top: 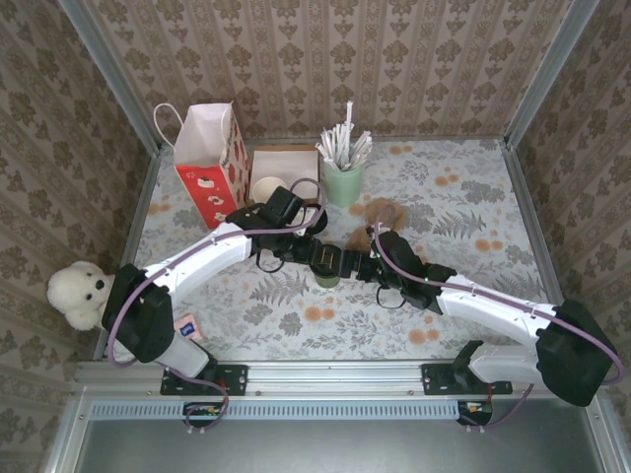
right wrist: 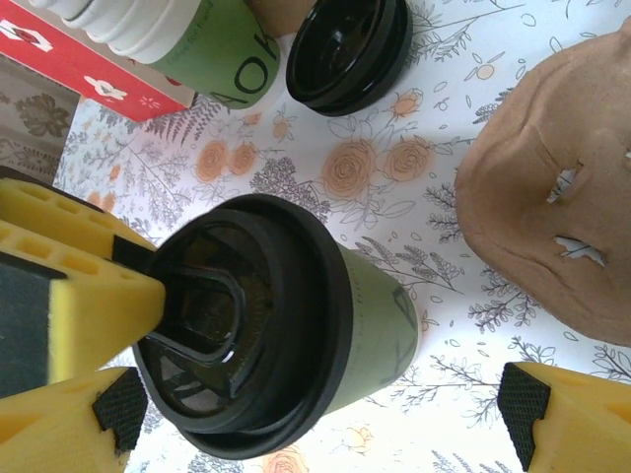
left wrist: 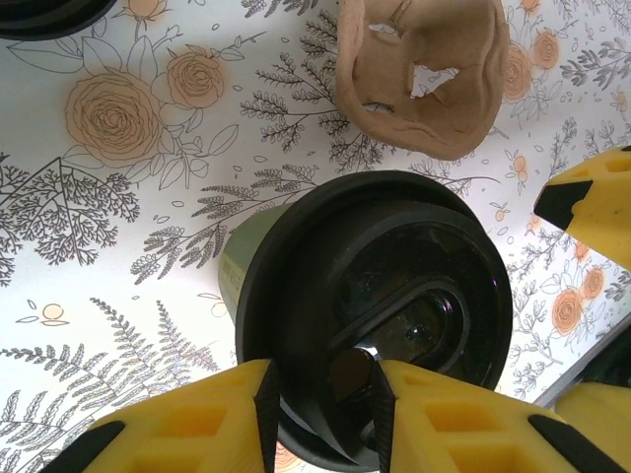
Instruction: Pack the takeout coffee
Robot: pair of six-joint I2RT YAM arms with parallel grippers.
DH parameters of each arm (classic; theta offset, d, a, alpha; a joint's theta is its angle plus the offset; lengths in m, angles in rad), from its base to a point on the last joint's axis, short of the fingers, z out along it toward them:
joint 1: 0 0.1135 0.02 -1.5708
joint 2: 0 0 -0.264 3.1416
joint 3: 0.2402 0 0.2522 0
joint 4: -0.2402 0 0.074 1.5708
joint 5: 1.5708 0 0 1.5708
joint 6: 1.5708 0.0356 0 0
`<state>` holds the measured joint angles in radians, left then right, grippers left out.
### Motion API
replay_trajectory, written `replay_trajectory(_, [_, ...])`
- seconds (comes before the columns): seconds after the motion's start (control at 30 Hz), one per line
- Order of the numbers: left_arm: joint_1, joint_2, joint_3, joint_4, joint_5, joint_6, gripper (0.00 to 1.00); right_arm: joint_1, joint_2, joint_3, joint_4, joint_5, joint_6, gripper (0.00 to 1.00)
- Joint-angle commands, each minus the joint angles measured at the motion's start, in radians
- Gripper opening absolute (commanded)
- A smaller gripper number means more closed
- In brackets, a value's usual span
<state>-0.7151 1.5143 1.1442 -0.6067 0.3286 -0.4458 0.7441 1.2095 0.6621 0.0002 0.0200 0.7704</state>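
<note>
A surface (top: 473,197) covered in a floral print is shown, enclosed by patterned wallpapered walls (top: 325,59) in a metal frame. At the back are set a red-and-white paper bag (top: 207,168), a white box (top: 286,163) and a mint cup (top: 342,182) of wrapped straws; a brown pulp cup carrier (top: 380,212) lies nearer the middle, and a plush bear (top: 79,291) sits at the left edge. The takeout coffee (top: 328,279) stands mid-surface, just in front of the carrier, between both arms. The left fingers (left wrist: 197,424) are narrowed over the near rim of its black lid; whether it is gripped cannot be told. The right fingers (right wrist: 552,414) are spread wide on either side of the cup, clear of it and holding nothing.
</note>
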Motion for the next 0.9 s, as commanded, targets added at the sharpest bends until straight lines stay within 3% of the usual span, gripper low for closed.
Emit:
replay_trajectory(0.0, [-0.006,0.004,0.034,-0.028,0.013,0.012,0.38,-0.006,0.017,0.05,-0.048,-0.023,0.005,0.97])
replay_trajectory(0.2, [0.017,-0.097,-0.015,0.047,0.041,-0.048,0.56,0.005,0.055,0.089,-0.042,-0.052,-0.008,1.0])
replay_trajectory(0.3, [0.053,-0.17,-0.066,0.063,-0.03,-0.118,0.66,0.016,0.08,0.128,-0.082,-0.023,-0.018,1.0])
replay_trajectory(0.47, [0.148,-0.19,-0.137,-0.075,-0.217,-0.268,1.0,0.059,0.141,0.221,-0.206,0.093,-0.032,1.0])
replay_trajectory(0.87, [0.164,-0.072,-0.205,0.004,-0.171,-0.352,1.0,0.09,0.309,0.402,-0.383,0.118,-0.058,1.0])
